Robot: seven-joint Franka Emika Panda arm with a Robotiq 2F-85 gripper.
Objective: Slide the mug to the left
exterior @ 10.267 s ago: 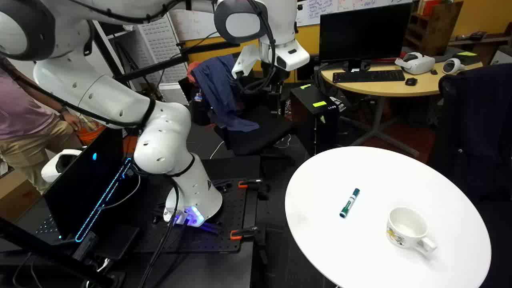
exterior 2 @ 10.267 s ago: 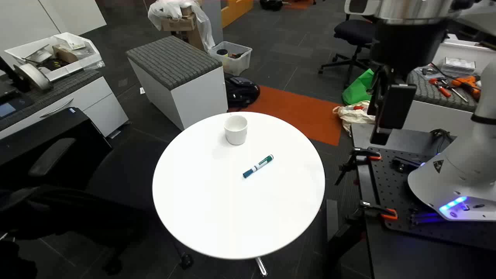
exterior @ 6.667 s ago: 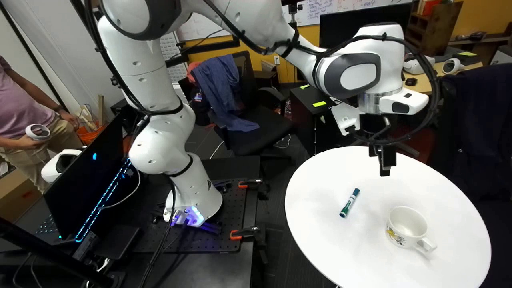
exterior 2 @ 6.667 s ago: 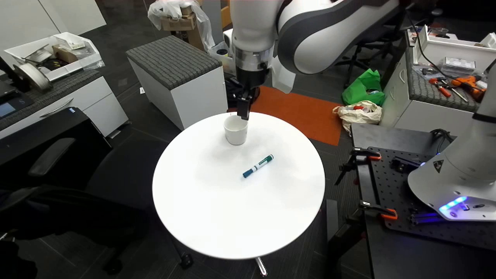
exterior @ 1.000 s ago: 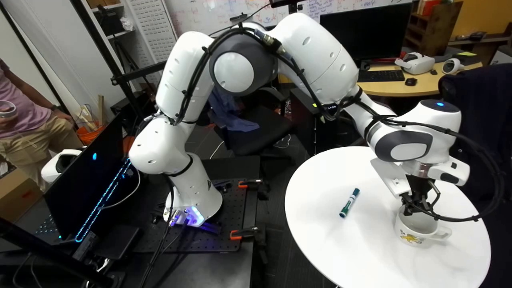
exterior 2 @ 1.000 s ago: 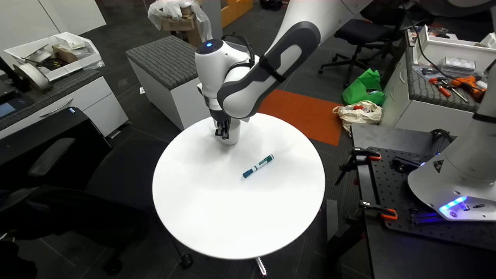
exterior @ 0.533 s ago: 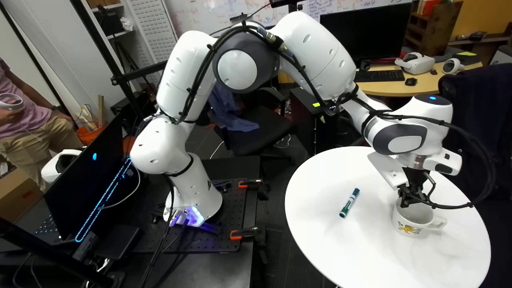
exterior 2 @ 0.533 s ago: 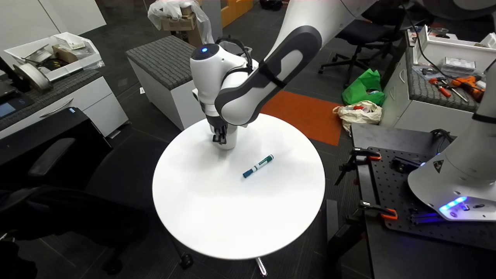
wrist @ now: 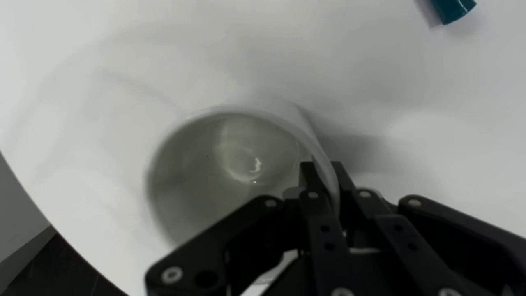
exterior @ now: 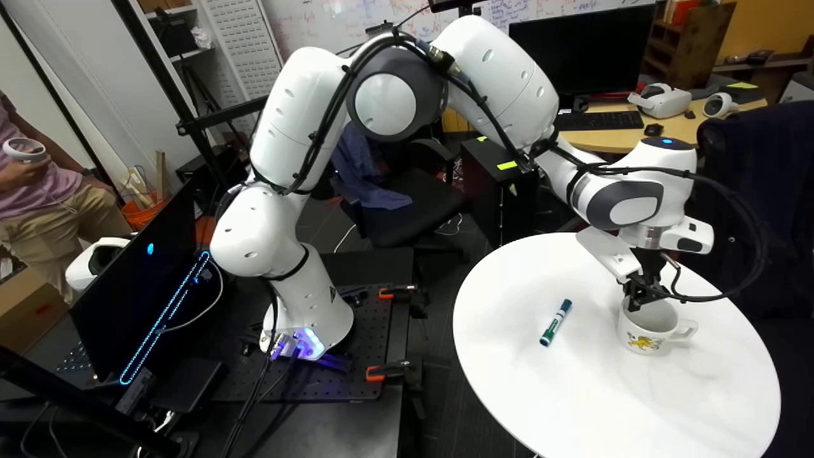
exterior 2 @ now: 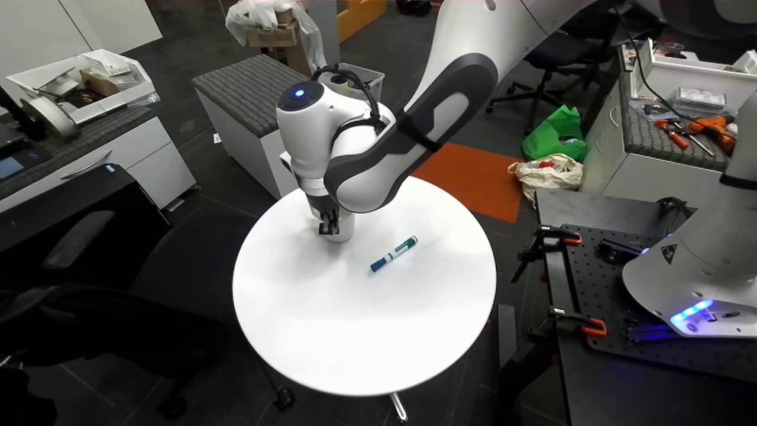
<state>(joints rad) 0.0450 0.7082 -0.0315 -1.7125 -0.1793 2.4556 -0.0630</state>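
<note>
In the wrist view the end effector [wrist: 324, 174] hides the lower right of the mug [wrist: 242, 164], whose left rim blurs. Up and right of the mug, the view's top edge cuts off most of the marker pen [wrist: 451, 8]. In an exterior view the robot arm [exterior 2: 378, 165] and end effector cover much of the mug. Well left of the mug in an exterior view, the person [exterior: 57, 184] is cut off.

Yel wall [exterior: 779, 25], whiteboard [exterior: 337, 18]; dk flr [exterior 2: 402, 53], orange patch [exterior 2: 479, 180].

The mug [exterior 2: 346, 228] stands on the table [exterior 2: 355, 331], partly hidden by the gripper [exterior 2: 329, 227]; a marker [exterior 2: 394, 254] lies near.
</note>
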